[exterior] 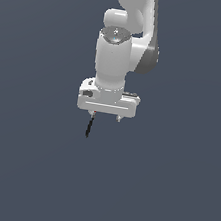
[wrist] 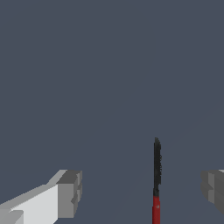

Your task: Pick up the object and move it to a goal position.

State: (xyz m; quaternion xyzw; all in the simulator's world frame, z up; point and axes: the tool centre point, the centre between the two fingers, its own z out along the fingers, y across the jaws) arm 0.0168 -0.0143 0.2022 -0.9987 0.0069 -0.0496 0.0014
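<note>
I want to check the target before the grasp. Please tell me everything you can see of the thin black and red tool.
The tool is very thin, with a jagged-edged black blade and a red handle that runs out of the wrist view at the end nearest the gripper. In the wrist view it lies between the open fingers, nearer one of them, touching neither. Whether it rests on the grey surface cannot be told.

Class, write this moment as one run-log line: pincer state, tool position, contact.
pincer: open | tool: between the fingers, nearer one, red handle toward the wrist | contact: none visible | grasp: not yet made
</note>
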